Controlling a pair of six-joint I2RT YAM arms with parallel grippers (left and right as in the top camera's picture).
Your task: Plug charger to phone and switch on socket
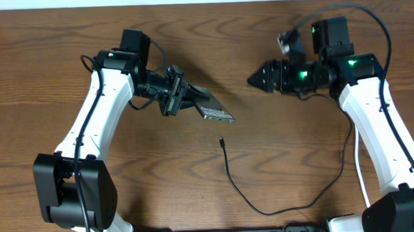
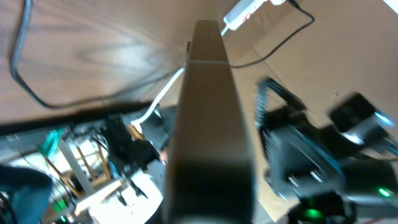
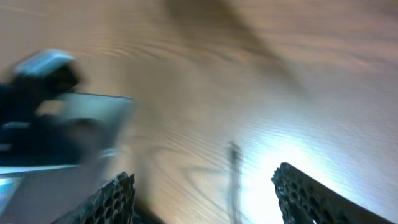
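Wood table (image 1: pixel 44 81), L gripper (image 1: pixel 185 97) clamps phone (image 1: pixel 217 113); R gripper (image 1: pixel 253 79) wide; socket (image 2: pixel 244 11) only in L-wrist view

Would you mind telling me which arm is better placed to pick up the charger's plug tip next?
The right arm, I would say: the right fingers stand open and empty, and the charger tip lies free on the table near them, while the left fingers are shut on the phone.

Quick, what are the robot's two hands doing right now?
Left gripper: closed, holding the phone.
Right gripper: open, holding nothing.
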